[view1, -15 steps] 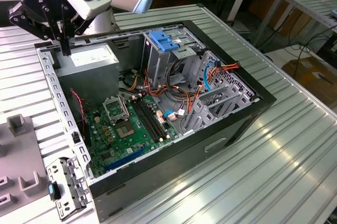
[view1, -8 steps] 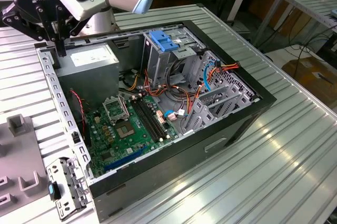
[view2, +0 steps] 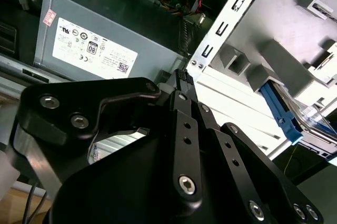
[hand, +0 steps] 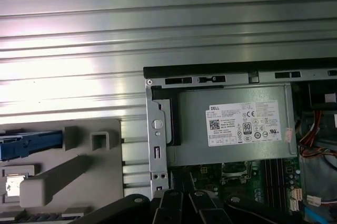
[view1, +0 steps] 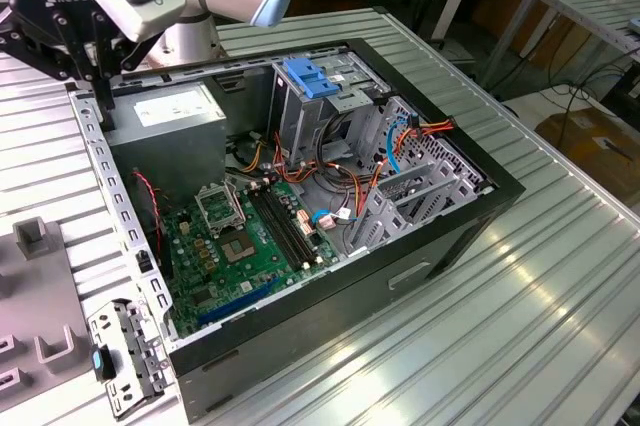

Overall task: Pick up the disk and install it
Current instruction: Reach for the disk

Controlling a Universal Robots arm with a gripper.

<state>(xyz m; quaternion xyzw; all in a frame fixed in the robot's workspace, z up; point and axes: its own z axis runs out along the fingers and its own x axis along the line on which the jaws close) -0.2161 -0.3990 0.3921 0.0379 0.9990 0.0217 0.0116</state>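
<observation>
Well apart: disk point(view2: 281, 116), hand point(view2: 181, 77).

The computer case point(view1: 300, 346) lies open on the ribbed table point(view1: 540, 326). Inside it, the power supply point(view1: 165, 116) fills the far corner, with the motherboard point(view1: 240, 246) before it and the drive cage point(view1: 300, 116) beside it (toward the exterior view's right). Outside the case, the disk point(hand: 31, 145) rests on a fixture tray point(hand: 79, 171).

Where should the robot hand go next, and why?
Probably across to the grey holder beside the computer case. The gripper holds nothing and hangs over the case edge by the power supply, while the disk with blue rails lies in that holder.
</observation>
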